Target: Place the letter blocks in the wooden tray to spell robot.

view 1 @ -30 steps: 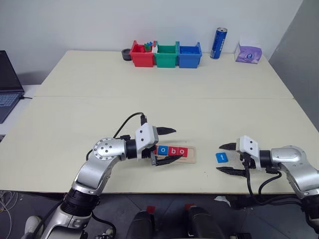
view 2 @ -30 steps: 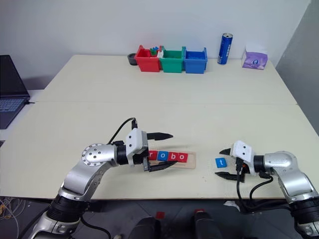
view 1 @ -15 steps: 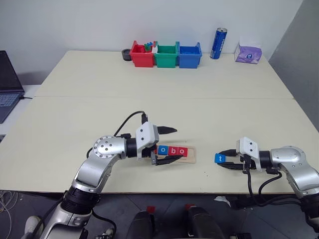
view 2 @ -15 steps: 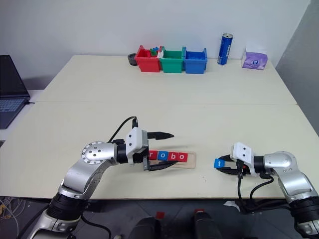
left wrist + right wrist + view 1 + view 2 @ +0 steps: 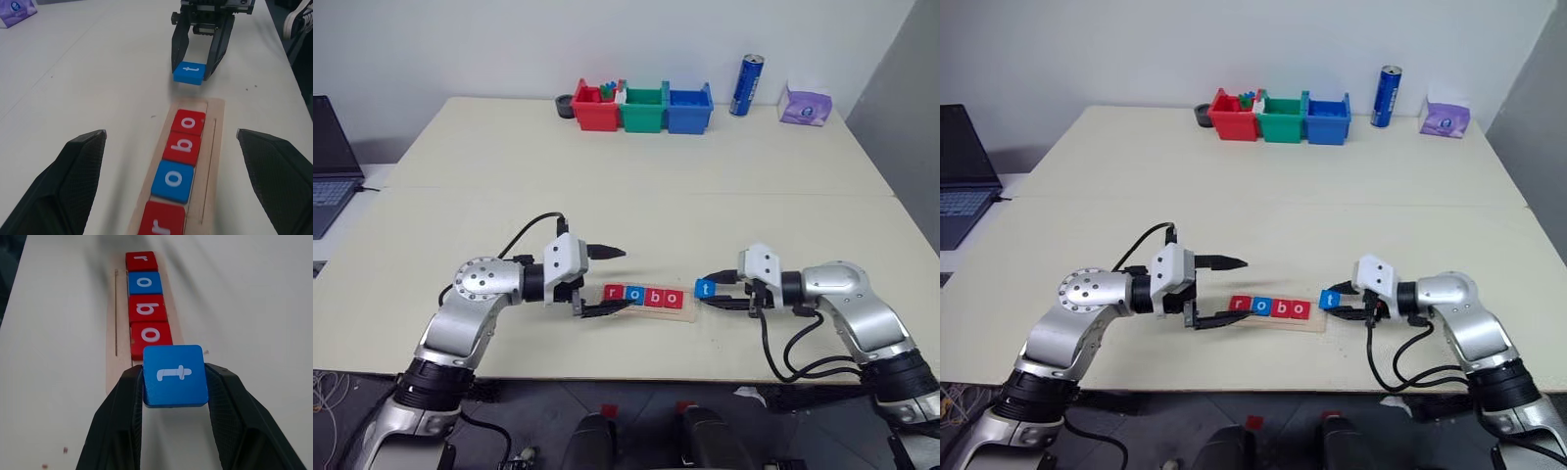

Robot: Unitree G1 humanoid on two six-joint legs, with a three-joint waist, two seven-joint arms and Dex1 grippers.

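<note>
The wooden tray [image 5: 651, 298] lies near the front edge of the table [image 5: 636, 215], btw the two grippers. It holds four letter blocks in a row: red r [image 5: 614, 293], blue o [image 5: 633, 294], red b [image 5: 653, 296], red o [image 5: 673, 298]. The slot at the tray's right end is free.

The right gripper [image 5: 717, 290] is closed on the blue t block [image 5: 705, 289], one finger on each side of it. The t block is held just beside the right end of the tray, slightly above the table; in the right wrist view it [image 5: 173, 375] sits in line w/ the row, next to the last red o [image 5: 150, 338].

The left gripper [image 5: 607, 282] is at the left end of the tray w/ fingers spread wide, holding nothing; one finger [image 5: 605, 252] stands behind the tray, the other lies low near the r block.

Further back, at the far edge of the table: a red bin [image 5: 590, 106], a green bin [image 5: 643, 108], a blue bin [image 5: 687, 108], then a blue can [image 5: 745, 84] and a purple tissue pack [image 5: 802, 103]. A laptop [image 5: 331, 162] is on the left side, beside the table.
</note>
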